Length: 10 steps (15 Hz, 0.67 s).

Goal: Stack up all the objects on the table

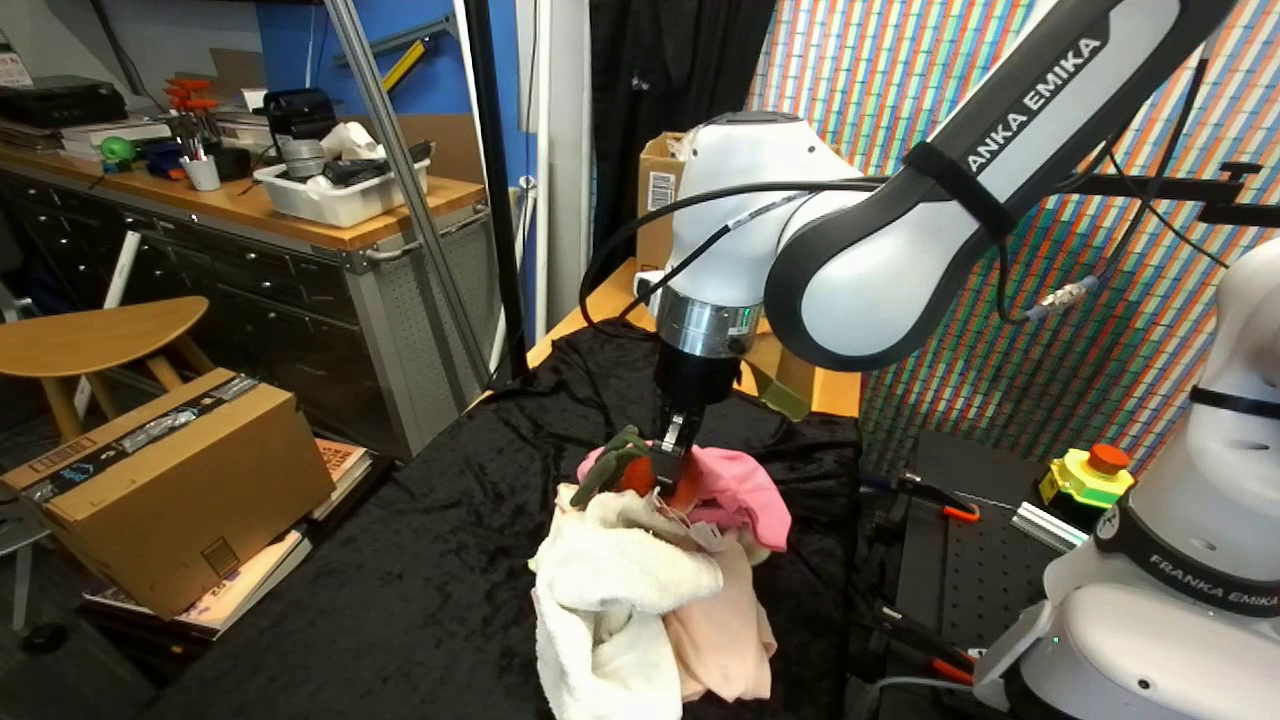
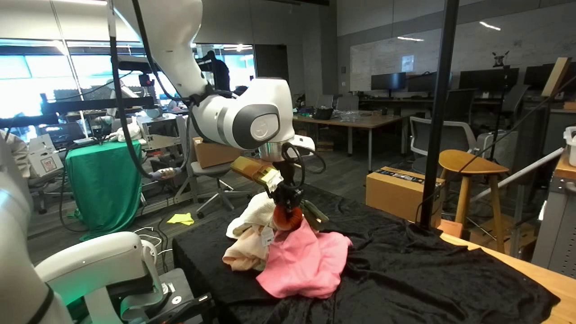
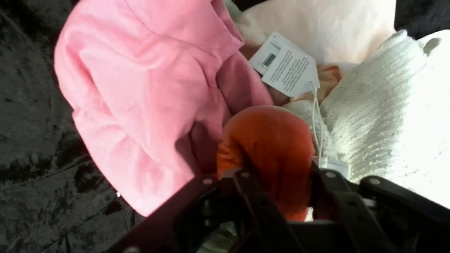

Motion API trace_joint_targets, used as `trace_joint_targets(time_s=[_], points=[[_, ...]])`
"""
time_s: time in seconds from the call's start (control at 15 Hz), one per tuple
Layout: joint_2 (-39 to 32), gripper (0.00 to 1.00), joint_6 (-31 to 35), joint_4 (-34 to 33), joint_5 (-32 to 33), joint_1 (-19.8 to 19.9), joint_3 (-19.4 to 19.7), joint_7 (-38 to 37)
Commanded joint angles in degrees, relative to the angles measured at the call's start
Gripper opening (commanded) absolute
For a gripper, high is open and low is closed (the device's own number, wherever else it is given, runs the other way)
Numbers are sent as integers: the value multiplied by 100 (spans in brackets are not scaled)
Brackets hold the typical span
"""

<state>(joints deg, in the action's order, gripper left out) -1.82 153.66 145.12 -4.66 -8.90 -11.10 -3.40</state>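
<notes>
Currently you are opening the fingers around the orange soft object, which fills the gap between them and shows a deep crease at one side. It sits at the top of the heap of cloths on the counter, right beside the pink cloth; you can't tell whether the heap carries its weight. Just next to it you see a green soft piece, though whether the two are joined is unclear. Across from the pink cloth you have the white cloth, overlapping the peach cloth. In your wrist view a printed tag lies between pink and white. Black fabric spreads beneath the heap.
</notes>
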Motion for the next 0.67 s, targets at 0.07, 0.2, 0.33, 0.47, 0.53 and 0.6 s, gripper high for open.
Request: trace_joint_targets(time_s=[0.07,0.2,0.33,0.47,0.53,0.6], points=[[709,72,-500,96,-242,-108,-27,409],[1104,85,-699,143,-227,-150,-3,422],[1551,99,-968,169,-360,-217,40,502],[2062,100,-1272,243,-553,-301,112,603],[2326,100,-1382,324,-627,-341,152,671],[2631,100,-1577,384,-707,-390,206,744]])
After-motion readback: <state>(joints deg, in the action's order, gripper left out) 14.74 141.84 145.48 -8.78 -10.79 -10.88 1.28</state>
